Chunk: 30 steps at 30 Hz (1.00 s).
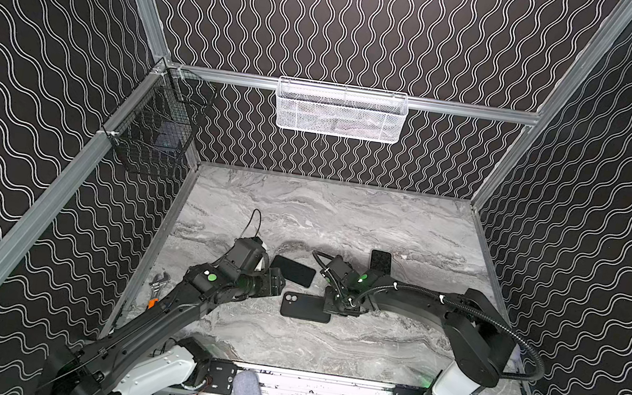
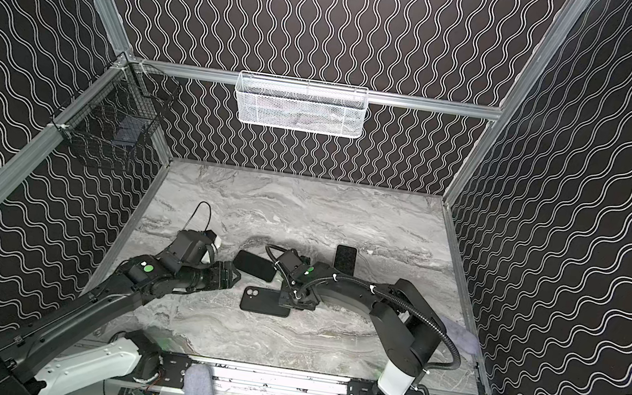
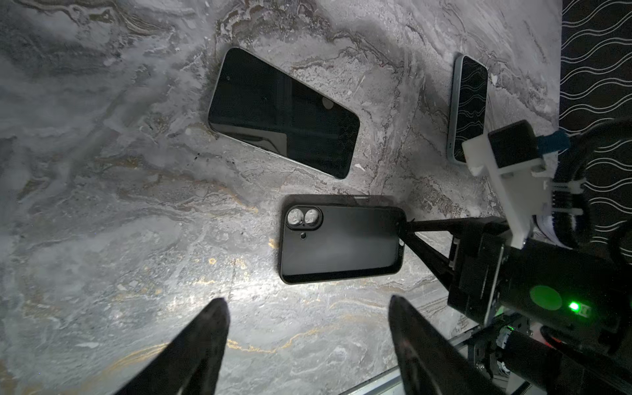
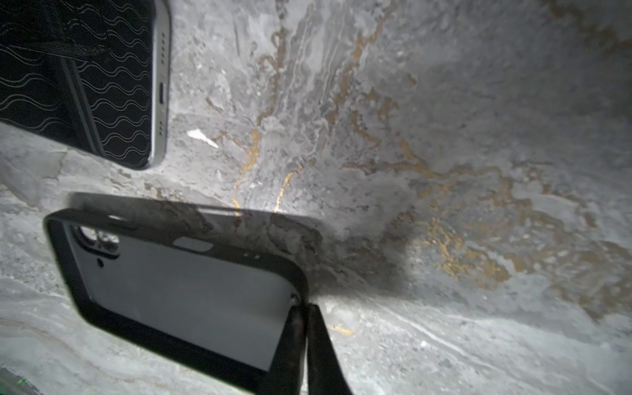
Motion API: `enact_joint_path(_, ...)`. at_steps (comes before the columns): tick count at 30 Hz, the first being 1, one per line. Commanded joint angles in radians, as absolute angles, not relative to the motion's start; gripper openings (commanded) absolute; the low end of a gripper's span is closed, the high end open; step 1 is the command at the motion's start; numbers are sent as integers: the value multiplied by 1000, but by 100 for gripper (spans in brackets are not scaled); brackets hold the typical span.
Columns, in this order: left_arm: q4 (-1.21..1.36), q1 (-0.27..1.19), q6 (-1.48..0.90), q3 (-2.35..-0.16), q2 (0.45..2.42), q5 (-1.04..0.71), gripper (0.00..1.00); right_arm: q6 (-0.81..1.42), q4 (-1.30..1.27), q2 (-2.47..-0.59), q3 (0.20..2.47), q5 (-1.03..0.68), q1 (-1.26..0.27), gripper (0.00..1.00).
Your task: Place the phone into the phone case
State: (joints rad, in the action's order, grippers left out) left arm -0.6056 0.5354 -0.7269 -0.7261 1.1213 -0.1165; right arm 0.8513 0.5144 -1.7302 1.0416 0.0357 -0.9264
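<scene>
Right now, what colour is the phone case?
The phone case is matte black, clearest in the left wrist view.

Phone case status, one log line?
phone case: empty | right gripper: pinches its rim | left gripper: open | phone: on table

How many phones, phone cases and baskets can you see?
phones: 2
phone case: 1
baskets: 2
total: 5
</scene>
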Motion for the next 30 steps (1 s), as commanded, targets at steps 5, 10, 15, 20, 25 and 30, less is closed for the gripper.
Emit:
enact_joint_path(5,-642,465,-639,-820,1138,-80,78,875,546,-1664,1061,90,-916,38)
enact_joint_path(10,-681,359,-566,-912,1137,-69,98,845,503,-1502,1056,71,-848,59)
enact_joint_path(15,-591,254,-566,-919,1193,-173,98,873,217,-1347,910,-135,-711,80)
enact_joint_path(20,-462,173,-583,-892,1307,-319,98,904,73,-1372,865,-307,-640,88)
enact_joint_path(25,-391,139,-564,-891,1447,-377,99,902,48,-1487,885,-393,-639,92)
enact_joint_path(30,-302,132,-576,-889,1593,-461,98,953,-96,-1563,842,-461,-640,93)
